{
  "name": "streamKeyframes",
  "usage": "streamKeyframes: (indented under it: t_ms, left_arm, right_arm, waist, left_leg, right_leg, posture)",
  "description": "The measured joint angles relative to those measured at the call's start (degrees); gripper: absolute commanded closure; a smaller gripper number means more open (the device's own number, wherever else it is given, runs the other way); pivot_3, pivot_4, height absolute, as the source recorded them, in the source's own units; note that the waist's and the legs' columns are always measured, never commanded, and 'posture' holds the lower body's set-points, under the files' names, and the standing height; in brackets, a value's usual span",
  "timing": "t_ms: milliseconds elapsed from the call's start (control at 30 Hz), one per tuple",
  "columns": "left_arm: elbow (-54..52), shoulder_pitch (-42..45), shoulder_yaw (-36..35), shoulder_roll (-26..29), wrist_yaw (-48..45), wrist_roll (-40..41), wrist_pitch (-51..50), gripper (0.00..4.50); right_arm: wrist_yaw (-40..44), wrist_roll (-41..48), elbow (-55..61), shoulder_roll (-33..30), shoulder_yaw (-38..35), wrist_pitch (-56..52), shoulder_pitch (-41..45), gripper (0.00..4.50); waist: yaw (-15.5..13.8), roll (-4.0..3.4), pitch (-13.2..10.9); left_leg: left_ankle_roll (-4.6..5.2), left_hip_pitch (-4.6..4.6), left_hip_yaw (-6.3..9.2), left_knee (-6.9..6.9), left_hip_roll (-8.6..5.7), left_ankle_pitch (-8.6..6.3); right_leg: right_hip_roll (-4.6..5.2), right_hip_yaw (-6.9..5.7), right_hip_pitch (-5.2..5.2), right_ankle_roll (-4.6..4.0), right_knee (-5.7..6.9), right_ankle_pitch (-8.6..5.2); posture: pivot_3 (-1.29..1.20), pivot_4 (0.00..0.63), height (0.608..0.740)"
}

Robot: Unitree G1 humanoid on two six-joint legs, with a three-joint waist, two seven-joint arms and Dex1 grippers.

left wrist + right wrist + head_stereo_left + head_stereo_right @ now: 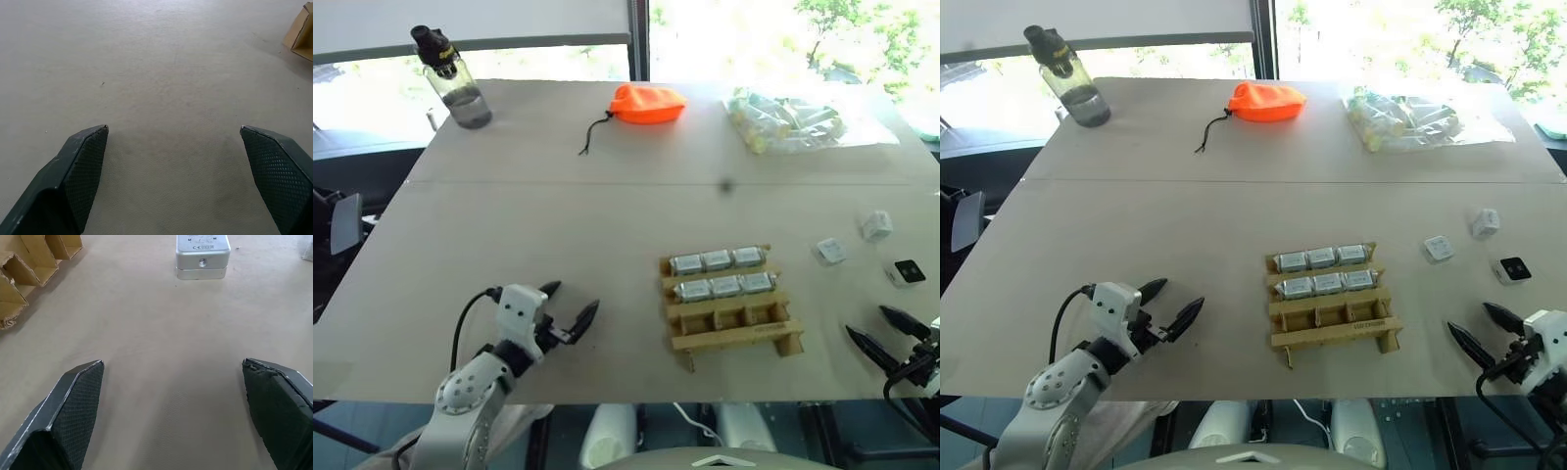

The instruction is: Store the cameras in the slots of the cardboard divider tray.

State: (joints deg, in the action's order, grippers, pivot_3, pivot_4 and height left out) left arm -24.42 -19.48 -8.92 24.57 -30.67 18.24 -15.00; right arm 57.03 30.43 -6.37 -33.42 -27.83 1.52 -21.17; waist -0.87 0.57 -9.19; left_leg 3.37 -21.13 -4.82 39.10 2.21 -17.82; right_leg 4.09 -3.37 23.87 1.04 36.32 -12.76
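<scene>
Both grippers hover empty over the near edge of the table (558,225), fingers spread wide: the left gripper (573,305) well to the left of the cardboard divider tray (729,304), the right gripper (889,333) just off its right end, near the table's edge. That tray lies flat on the pale grey-beige tabletop; its nearest row of slots stands bare, while six cameras (722,275) fill the middle and far rows, three in each. Right of the tray three more cameras lie loose on the surface: one with a black square face (906,272) closest to the right gripper, then a white one (830,252), then another (876,226) farthest out. Beyond the tray, across a seam in the tabletop, sit an orange pouch (647,103) with a dark cord, a clear bag of pale tubes (783,119) to the tray's far right, and a water bottle (453,78) at the far left corner. Behind the table, bright windows show green foliage.
</scene>
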Motion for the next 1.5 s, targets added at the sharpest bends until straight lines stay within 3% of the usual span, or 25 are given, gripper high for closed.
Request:
streamKeyframes:
  t_ms: [233,333,500,600,767,1133,1400,1500]
  left_arm:
    - [1.0,5.0,0.0,3.5,-5.8,2.5,0.9,0.00]
    - [0.5,7.3,-3.0,9.9,-15.8,11.2,-0.5,0.00]
    - [-0.4,11.3,-5.3,19.7,-25.5,18.8,-5.0,0.00]
    - [-3.4,15.8,-7.0,25.1,-29.1,23.5,-8.3,0.00]
    - [-7.4,19.5,-6.5,29.6,-31.0,27.1,-12.8,0.00]
    - [-10.9,20.9,-8.4,34.4,-35.3,31.1,-16.7,0.00]
    - [-10.9,21.0,-9.1,34.2,-36.6,30.7,-15.8,0.00]
    - [-10.9,21.2,-9.0,33.8,-36.5,30.7,-15.8,0.00]
  right_arm:
    - [-6.1,-2.3,-1.5,0.7,-0.3,1.0,2.8,0.02]
    - [-12.1,-4.8,-2.8,0.7,-1.1,1.5,4.3,0.02]
    - [-19.0,-6.2,-5.0,0.7,-2.4,-0.3,7.8,0.02]
    - [-20.4,-6.1,-6.4,0.0,-2.4,-2.2,10.4,0.02]
    - [-19.7,-6.2,-12.3,-3.4,-2.2,-5.8,15.9,0.02]
    - [-13.2,-9.6,-27.6,-8.1,-0.1,1.2,24.9,0.02]
    - [-7.2,-8.6,-32.7,-9.3,-0.1,3.1,27.0,0.02]
    - [-5.6,-8.3,-32.9,-9.4,-0.1,3.1,27.0,0.91]
  waist:
    - [-0.1,0.00,0.0]
    - [0.1,-0.11,0.0]
    - [0.2,-0.11,0.0]
    - [0.1,-0.17,0.0]
    - [0.2,-0.19,0.0]
    - [0.3,-0.17,-0.1]
    - [0.3,-0.16,-0.1]
    - [0.3,-0.17,-0.1]
  left_leg:
    - [0.00,0.01,0.02,0.03,0.00,0.01]
    - [-0.02,-0.01,0.00,0.02,0.01,0.01]
    - [-0.05,-0.02,-0.10,0.05,-0.03,0.03]
    - [-0.22,0.04,-0.17,0.07,-0.06,0.14]
    - [-0.29,0.06,-0.22,0.07,-0.07,0.18]
    - [-0.30,0.22,-0.41,0.06,-0.05,0.19]
    - [-0.32,0.26,-0.41,0.05,-0.01,0.19]
    - [-0.32,0.26,-0.44,0.05,-0.01,0.19]
  right_leg:
    - [-0.04,-0.05,0.00,-0.01,0.04,0.00]
    - [-0.05,-0.04,0.03,-0.01,0.05,0.00]
    - [-0.20,-0.03,0.02,0.00,0.05,0.00]
    - [-0.18,0.03,-0.01,0.02,0.06,0.01]
    - [-0.32,0.11,-0.02,0.21,0.05,0.12]
    - [-0.43,0.17,-0.08,0.25,0.05,0.12]
    - [-0.45,0.23,-0.10,0.25,0.05,0.13]
    - [-0.45,0.25,-0.10,0.25,0.05,0.13]
  posture:
    - [0.00,0.150,0.740]
    - [0.00,0.150,0.740]
    - [0.00,0.150,0.740]
    - [0.00,0.150,0.740]
    - [0.00,0.150,0.740]
    - [0.00,0.150,0.740]
    - [0.00,0.150,0.740]
    - [0.00,0.150,0.740]
